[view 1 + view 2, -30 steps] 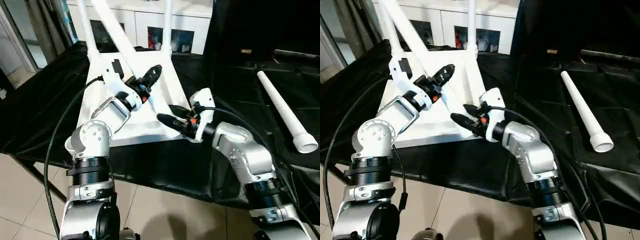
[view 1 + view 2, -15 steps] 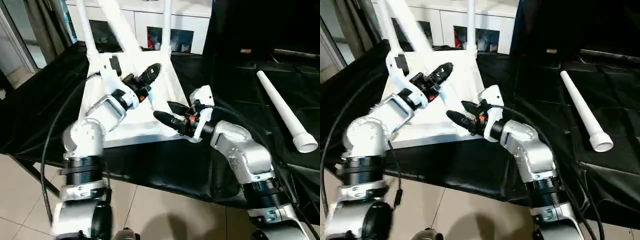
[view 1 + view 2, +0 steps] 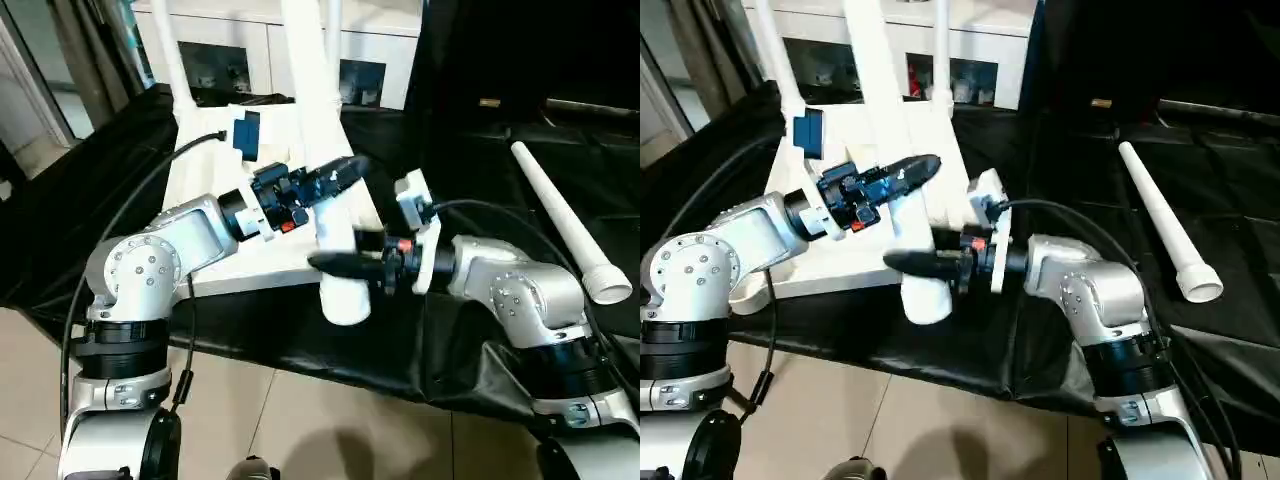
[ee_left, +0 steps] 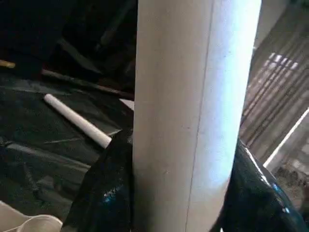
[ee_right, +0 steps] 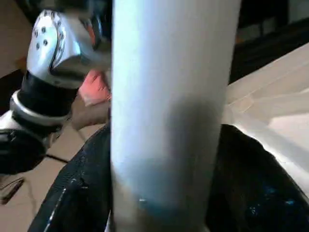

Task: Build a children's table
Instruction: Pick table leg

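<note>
The children's table lies upside down, its white top (image 3: 195, 165) on the black-covered bench with two legs (image 3: 170, 55) (image 3: 333, 30) standing up at its far corners. A third white tube leg (image 3: 318, 120) rises steeply from the near edge, its flared end (image 3: 345, 300) hanging past the tabletop's front. My left gripper (image 3: 338, 178) is shut on that leg's shaft; in the left wrist view the tube (image 4: 193, 121) sits between both black fingers (image 4: 106, 193). My right gripper (image 3: 345, 252) is shut on the same leg lower down, its fingers (image 5: 82, 193) hugging the tube (image 5: 169, 96).
A loose white leg (image 3: 565, 220) lies on the black cloth to the right, flared end nearest me. A white cabinet (image 3: 385, 60) with glass fronts stands behind the bench. The bench's front edge runs just below the grippers, with tiled floor (image 3: 300, 420) beneath.
The held leg has swung from leaning far-left to nearly upright, its lower end coming forward past the tabletop's edge. My right gripper has moved onto that lower part. The left forearm has turned.
</note>
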Robot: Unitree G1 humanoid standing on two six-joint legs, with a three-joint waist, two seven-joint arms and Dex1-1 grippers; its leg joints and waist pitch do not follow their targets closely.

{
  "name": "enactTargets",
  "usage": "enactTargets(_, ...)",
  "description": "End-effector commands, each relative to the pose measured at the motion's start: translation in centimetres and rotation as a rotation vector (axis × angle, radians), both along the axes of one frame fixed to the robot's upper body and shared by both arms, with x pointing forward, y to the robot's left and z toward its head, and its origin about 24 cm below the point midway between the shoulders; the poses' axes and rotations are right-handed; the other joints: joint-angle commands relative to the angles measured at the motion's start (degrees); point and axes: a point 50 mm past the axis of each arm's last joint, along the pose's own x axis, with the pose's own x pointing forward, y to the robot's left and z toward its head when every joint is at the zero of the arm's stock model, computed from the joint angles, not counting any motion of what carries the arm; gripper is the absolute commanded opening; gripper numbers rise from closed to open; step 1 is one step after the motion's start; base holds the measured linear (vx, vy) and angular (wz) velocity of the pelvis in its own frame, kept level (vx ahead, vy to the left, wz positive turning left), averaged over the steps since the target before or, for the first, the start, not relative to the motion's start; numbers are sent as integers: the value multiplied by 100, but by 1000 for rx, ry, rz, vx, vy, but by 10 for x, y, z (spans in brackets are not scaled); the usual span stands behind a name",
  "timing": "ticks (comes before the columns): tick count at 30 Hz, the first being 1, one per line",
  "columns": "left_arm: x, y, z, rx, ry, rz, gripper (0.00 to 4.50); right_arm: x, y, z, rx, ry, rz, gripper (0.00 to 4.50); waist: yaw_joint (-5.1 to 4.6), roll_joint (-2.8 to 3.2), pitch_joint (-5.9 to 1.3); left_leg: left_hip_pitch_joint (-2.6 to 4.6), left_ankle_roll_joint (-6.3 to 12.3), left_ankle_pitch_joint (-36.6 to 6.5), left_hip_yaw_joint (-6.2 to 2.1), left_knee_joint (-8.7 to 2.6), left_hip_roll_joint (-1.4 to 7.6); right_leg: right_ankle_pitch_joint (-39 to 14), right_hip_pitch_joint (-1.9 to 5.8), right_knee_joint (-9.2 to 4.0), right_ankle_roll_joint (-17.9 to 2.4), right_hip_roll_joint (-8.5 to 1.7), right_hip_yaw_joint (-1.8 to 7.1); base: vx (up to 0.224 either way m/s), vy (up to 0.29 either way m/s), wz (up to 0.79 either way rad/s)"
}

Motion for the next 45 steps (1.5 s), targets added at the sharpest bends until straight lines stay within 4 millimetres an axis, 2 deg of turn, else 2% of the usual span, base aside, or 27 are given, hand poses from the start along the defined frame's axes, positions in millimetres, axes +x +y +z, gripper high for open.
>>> enactTargets(1,-9,-5,22,-70,-100,-87,188,2,-3,-8,-66,35,-37,269,5,-45,-478,112,-205,-1123,-32,-451,92,-1434,309,-483,-842,-337,243,0,0,0)
enactTargets(3,-9,-5,22,-72,-100,-88,188,3,-3,-8,-69,35,-40,250,3,-50,-479,109,-221,-1113,-31,-452,88,-1446,310,-485,-803,-335,241,0,0,0)
enactTargets(4,-9,-5,22,-74,-99,-85,188,3,-3,-8,-68,35,-40,228,6,-33,-484,108,-225,-1075,-34,-448,88,-1388,306,-478,-809,-333,242,0,0,0)
enactTargets(6,-8,-5,21,-71,-97,-71,188,3,-2,-8,-67,34,-53,227,8,-32,-486,104,-223,-1058,-29,-442,84,-1297,305,-478,-829,-327,243,0,0,0)
enactTargets(7,-8,-5,20,-68,-95,-65,188,3,-1,-8,-67,32,-59,204,12,-31,-493,105,-231,-1041,-33,-442,85,-1257,311,-471,-835,-328,240,0,0,0)
enactTargets(8,-7,-4,19,-64,-92,-47,188,4,0,-8,-68,19,-80,204,14,-12,-496,109,-236,-1033,-34,-441,87,-1223,307,-463,-844,-326,239,0,0,0)
enactTargets(10,-1,-3,15,-18,-70,29,188,6,1,-8,-64,7,-121,198,-1,-19,-500,97,-244,-983,-36,-437,83,-1070,311,-453,-878,-322,237,0,0,0)
enactTargets(11,3,-3,10,34,-48,86,223,8,3,-7,-60,-4,-159,197,-1,-21,-503,98,-247,-979,-39,-443,87,-1046,315,-446,-884,-320,234,0,0,0)
enactTargets(12,3,-3,10,34,-48,86,244,8,3,-7,-60,-4,-159,195,-6,-15,-504,107,-260,-981,-37,-439,82,-1029,311,-445,-888,-321,233,0,0,0)
enactTargets(13,8,-2,5,94,-44,161,258,10,5,-6,-58,-12,-191,194,-7,-15,-496,108,-273,-1007,-36,-446,87,-1072,303,-458,-881,-321,235,0,0,0)
enactTargets(14,10,-2,2,127,-54,212,258,10,6,-5,-57,-20,-213,194,-5,3,-494,108,-298,-1026,-41,-450,90,-1113,301,-461,-863,-323,237,0,0,0)
enactTargets(18,6,-8,2,111,-40,216,271,10,10,-4,-64,-34,-231,194,-4,-7,-499,103,-344,-1067,-41,-454,83,-1162,321,-462,-758,-329,240,0,0,0)
enactTargets(21,5,-10,3,101,-42,218,271,10,11,-4,-77,-44,-235,194,-9,-28,-496,103,-316,-1029,-35,-446,79,-1112,315,-467,-761,-319,240,0,0,0)
enactTargets(24,12,-8,1,106,-37,285,236,10,11,-4,-89,-52,-246,194,-7,-32,-491,104,-300,-1028,-33,-447,78,-1120,311,-474,-757,-316,242,0,0,0)
enactTargets(28,15,-5,2,91,-27,322,215,11,11,-3,-94,-57,-253,194,-5,-37,-491,100,-305,-1057,-33,-449,76,-1270,312,-487,-686,-323,242,0,0,0)
enactTargets(29,15,-3,3,74,-23,326,199,11,11,-3,-99,-70,-253,194,-6,-72,-493,94,-295,-1028,-30,-447,73,-1246,321,-486,-680,-323,242,0,0,0)
enactTargets(30,14,-2,4,72,-25,323,196,11,12,-2,-100,-80,-251,194,1,-52,-494,92,-288,-987,-34,-446,74,-1226,316,-477,-682,-326,242,0,0,0)
enactTargets(32,13,-2,4,71,-26,306,192,13,12,0,-81,-83,-255,194,-4,-50,-495,92,-289,-996,-32,-442,74,-1227,310,-477,-684,-324,240,0,0,0)
enactTargets(33,12,-2,4,74,-29,299,189,12,13,1,-69,-75,-246,228,-4,-45,-497,95,-279,-983,-34,-443,76,-1199,309,-472,-695,-322,241,0,0,0)
enactTargets(34,11,-3,3,84,-37,281,189,9,14,4,-37,-49,-196,228,-2,-65,-500,99,-257,-974,-32,-441,75,-1162,312,-464,-713,-319,239,0,0,0)
enactTargets(35,10,-4,3,90,-41,269,189,8,14,6,-33,-51,-169,263,-2,-59,-499,100,-250,-967,-33,-443,79,-1150,313,-461,-723,-322,241,0,0,0)
enactTargets(38,6,-7,4,96,-60,207,188,9,8,8,-71,-67,-135,272,5,-57,-493,96,-216,-974,-27,-436,77,-1159,314,-467,-741,-320,243,0,0,0)
enactTargets(41,4,-9,3,103,-72,172,188,11,5,7,-91,-62,-135,304,18,-63,-488,93,-233,-941,-25,-437,74,-1244,313,-473,-704,-325,243,0,0,0)
enactTargets(45,-1,-12,4,107,-93,105,188,12,0,10,-90,-33,-104,310,6,-99,-488,90,-204,-912,-17,-430,77,-1268,315,-470,-753,-328,241,0,0,0)
